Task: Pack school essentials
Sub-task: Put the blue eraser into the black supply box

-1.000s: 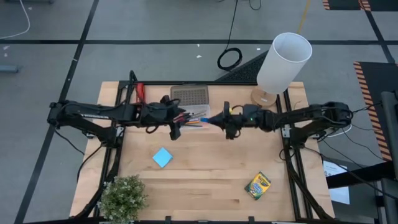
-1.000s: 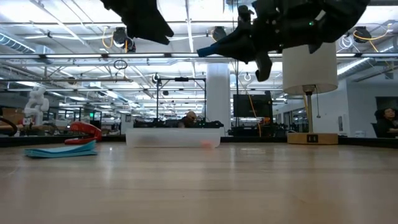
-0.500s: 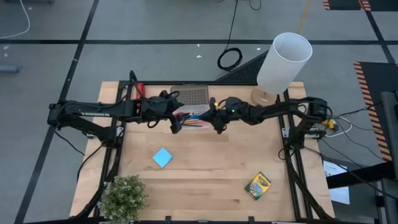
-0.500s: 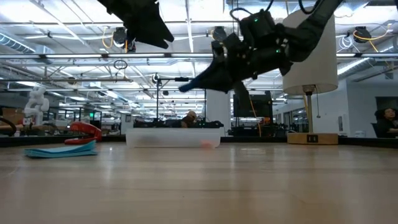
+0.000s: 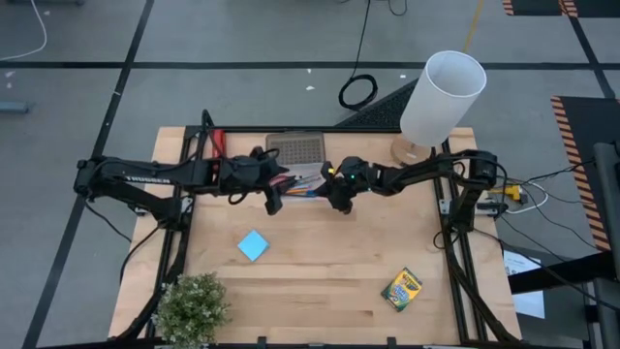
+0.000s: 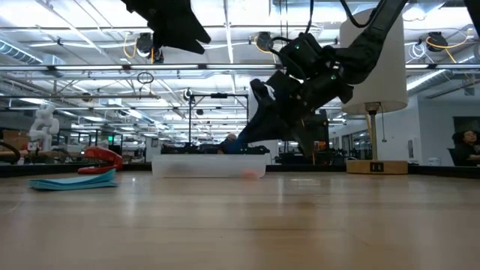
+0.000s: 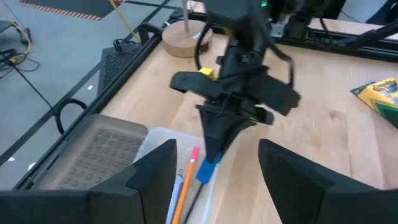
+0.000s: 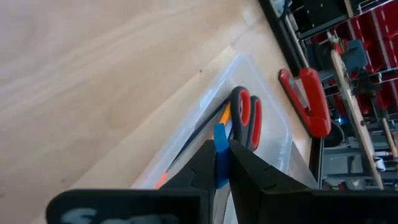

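Observation:
A clear tray (image 5: pixel 302 180) at the table's far middle holds red-handled scissors (image 8: pixel 246 114) and orange pencils (image 7: pixel 185 179). My right gripper (image 5: pixel 327 192) slants down over the tray's right end, shut on a tiny blue eraser (image 7: pixel 207 171). My left gripper (image 5: pixel 272 199) hovers open at the tray's left end, touching nothing. A blue note pad (image 5: pixel 253 245) lies flat on the table nearer the front. The green-yellow crayon box (image 5: pixel 401 289) lies at the front right. My right gripper pinches the blue eraser (image 8: pixel 221 154) between its two fingertips (image 8: pixel 205 167). The fingers come from the table's right, slanting down toward the tray. The eraser sticks out past the tips, lifted clear just above the tray's contents.
The tray's grey lid (image 5: pixel 295 148) lies behind the tray. A red stapler-like object (image 5: pixel 215 143) sits at the far left. A white lamp (image 5: pixel 441 97) stands at the far right corner and a potted plant (image 5: pixel 191 308) at the front left corner.
My right gripper has carried the blue eraser toward the table's left edge and down to the tray, tipping its fingers downward. It stays shut on the eraser.

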Motion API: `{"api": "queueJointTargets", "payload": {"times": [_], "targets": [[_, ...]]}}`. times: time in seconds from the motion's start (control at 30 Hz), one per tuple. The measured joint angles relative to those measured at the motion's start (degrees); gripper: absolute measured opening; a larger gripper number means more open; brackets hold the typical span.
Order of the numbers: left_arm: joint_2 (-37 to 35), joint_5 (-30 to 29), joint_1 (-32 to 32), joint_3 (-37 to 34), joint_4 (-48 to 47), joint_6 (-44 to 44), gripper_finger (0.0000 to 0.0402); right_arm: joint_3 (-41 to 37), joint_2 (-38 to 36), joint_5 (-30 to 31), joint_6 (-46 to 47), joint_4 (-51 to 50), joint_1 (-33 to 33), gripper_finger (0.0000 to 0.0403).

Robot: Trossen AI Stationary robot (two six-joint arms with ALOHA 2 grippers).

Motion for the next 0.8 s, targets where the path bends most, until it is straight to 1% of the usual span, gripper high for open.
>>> {"api": "queueJointTargets", "payload": {"times": [0.3,0.47,0.57,0.67,0.8], "targets": [[0.0,0.0,-0.3,0.0,2.3,0.0,0.023,0.0,0.1,0.0,-1.8,-2.7,-1.5,0.0024],[0.0,0.0,-0.3,0.0,3.3,0.0,0.023,0.0,0.2,-0.1,-6.2,-4.1,-1.9,0.0025],[0.0,0.0,-0.3,0.0,4.2,-0.1,0.023,0.0,0.2,-0.5,-8.5,-3.9,-1.9,0.003],[0.0,0.0,-0.3,0.0,4.4,-0.2,0.023,0.0,0.2,-2.9,-9.0,-3.2,-2.1,0.0039],[0.0,0.0,-0.3,0.0,4.4,-0.2,0.023,0.0,0.2,-3.0,-9.1,-3.4,-2.3,0.0054]]}}
